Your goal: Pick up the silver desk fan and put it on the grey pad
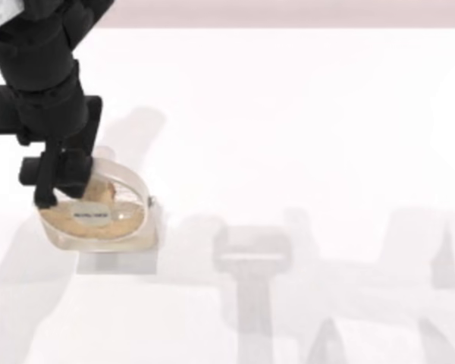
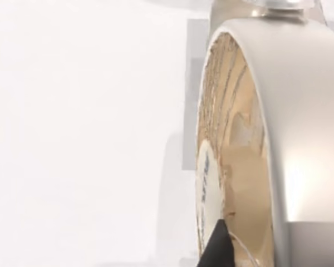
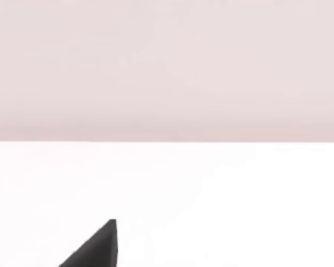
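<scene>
Left tool (image 1: 61,178), at the desk's (image 1: 303,136) nine-o'clock side, grips the silver desk fan (image 1: 98,216) by its ring housing, one dark finger (image 2: 218,247) lying against the golden grille. Fan hangs just at five o'clock of the tool, tilted, its grille face and white centre label turned upward toward six o'clock. Grey pad (image 1: 117,262) lies directly beneath and slightly at six o'clock of it. Right tool: only one dark fingertip (image 3: 97,247) shows in its wrist view; its state cannot be told.

The silver desk fan (image 1: 98,216) sits at the left of the top view, tilted back so its golden-tan grille and white label face up. The grey pad (image 1: 117,262) lies flat right under it, peeking out below.
</scene>
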